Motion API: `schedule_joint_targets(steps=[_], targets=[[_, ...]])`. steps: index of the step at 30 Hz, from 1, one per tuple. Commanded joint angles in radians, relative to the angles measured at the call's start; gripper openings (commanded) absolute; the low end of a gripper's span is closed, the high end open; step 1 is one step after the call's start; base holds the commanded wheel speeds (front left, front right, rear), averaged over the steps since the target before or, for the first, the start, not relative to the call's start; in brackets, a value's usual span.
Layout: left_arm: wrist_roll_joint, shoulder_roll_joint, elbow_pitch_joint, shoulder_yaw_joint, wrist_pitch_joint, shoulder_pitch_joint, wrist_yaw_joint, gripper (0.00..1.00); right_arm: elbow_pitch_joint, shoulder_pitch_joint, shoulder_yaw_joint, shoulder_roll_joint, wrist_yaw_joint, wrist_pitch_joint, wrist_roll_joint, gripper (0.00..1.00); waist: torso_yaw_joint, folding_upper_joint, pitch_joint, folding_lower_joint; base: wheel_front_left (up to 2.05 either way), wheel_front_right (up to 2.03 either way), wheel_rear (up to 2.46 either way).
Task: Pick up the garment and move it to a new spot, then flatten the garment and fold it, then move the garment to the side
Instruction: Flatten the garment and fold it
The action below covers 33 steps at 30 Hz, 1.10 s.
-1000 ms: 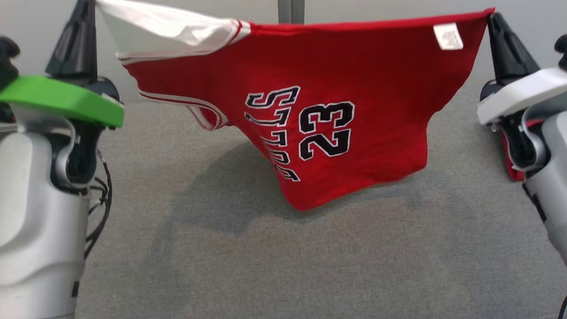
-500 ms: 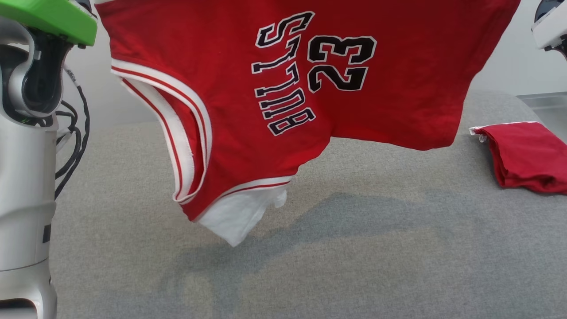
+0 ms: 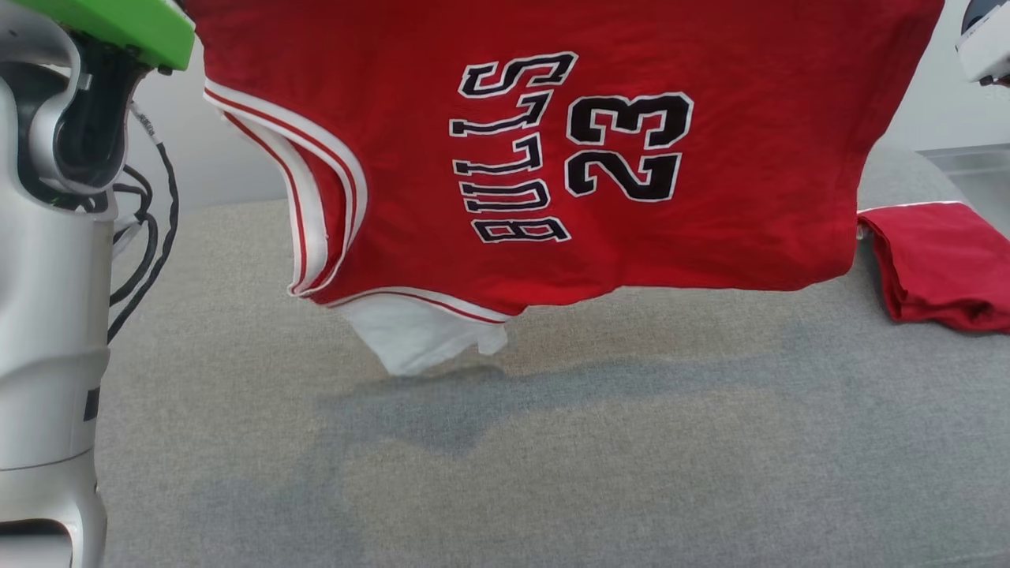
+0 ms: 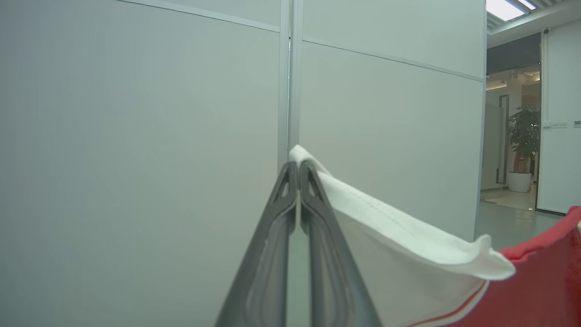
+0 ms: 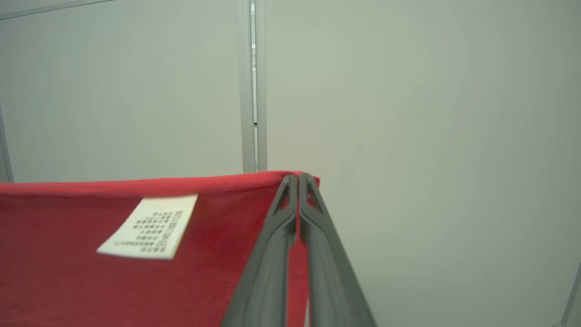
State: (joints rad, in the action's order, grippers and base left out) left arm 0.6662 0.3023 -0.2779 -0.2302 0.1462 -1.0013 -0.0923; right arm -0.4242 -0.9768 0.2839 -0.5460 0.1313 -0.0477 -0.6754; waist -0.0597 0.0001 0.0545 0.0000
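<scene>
The garment [image 3: 552, 158] is a red jersey with white trim, "BULLS" and "23" in black. It hangs stretched between my two arms above the grey table [image 3: 552, 473], its white sleeve [image 3: 426, 343] dangling lowest, just over the cloth surface. In the left wrist view my left gripper [image 4: 297, 164] is shut on the garment's white edge [image 4: 408, 236]. In the right wrist view my right gripper [image 5: 297, 178] is shut on the garment's red corner [image 5: 136, 272], beside a white label [image 5: 147, 226].
A second red cloth [image 3: 939, 268] lies folded at the table's right side. My left arm [image 3: 47, 276] with its green cover and cables stands at the left. Grey partition walls [image 4: 136, 136] rise behind the table.
My arms rose after the first frame. Since half a second ago the garment has sunk slightly and its dangling white sleeve has swung up nearer the body.
</scene>
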Motion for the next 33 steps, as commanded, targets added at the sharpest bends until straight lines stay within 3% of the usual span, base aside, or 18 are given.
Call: schedule_joint_targets(steps=[1,5,10,14,19,25,29,33], targets=[[0.005,-0.004,-0.013,-0.005,0.014,-0.027,0.003,0.0,-0.003,-0.016,-0.003,0.01,-0.001,-0.011,0.009,0.0,-0.002,-0.0001,-0.032,0.0,0.0,0.0,0.0],[0.008,-0.003,-0.055,-0.022,0.066,-0.099,-0.003,0.0,-0.039,-0.09,-0.01,0.052,-0.001,-0.032,0.015,0.0,-0.009,-0.0001,-0.136,0.0,0.0,0.0,0.0],[-0.033,-0.007,-0.177,-0.055,0.097,-0.276,-0.002,0.0,-0.141,-0.254,0.001,0.121,-0.001,-0.054,0.068,0.0,-0.012,-0.0001,-0.356,0.0,0.0,0.0,0.0],[-0.095,-0.003,-0.299,-0.092,0.055,-0.462,-0.018,0.0,-0.252,-0.424,-0.002,0.178,-0.001,-0.035,0.133,0.0,-0.021,-0.0001,-0.54,0.0,0.0,0.0,0.0],[-0.194,0.001,-0.461,-0.159,-0.114,-0.656,-0.03,0.0,-0.405,-0.608,-0.01,0.238,-0.001,0.099,0.256,0.0,-0.042,-0.0001,-0.684,0.0,0.0,0.0,0.0],[-0.31,-0.006,-0.6,-0.193,-0.384,-0.846,0.0,0.0,-0.526,-0.77,-0.048,0.233,-0.001,0.283,0.4,0.0,-0.045,-0.0001,-0.791,0.0,0.0,0.0,0.0],[-0.335,-0.003,-0.53,-0.149,-0.413,-0.941,-0.007,0.0,-0.54,-0.832,-0.097,0.222,-0.001,0.311,0.465,0.0,-0.036,-0.0001,-0.861,0.0,0.0,0.0,0.0],[-0.353,0.008,-0.352,-0.06,-0.41,-0.876,-0.018,0.0,-0.513,-0.821,-0.131,0.222,-0.001,0.313,0.522,0.0,-0.02,-0.0001,-0.922,0.0,0.0,0.0,0.0]])
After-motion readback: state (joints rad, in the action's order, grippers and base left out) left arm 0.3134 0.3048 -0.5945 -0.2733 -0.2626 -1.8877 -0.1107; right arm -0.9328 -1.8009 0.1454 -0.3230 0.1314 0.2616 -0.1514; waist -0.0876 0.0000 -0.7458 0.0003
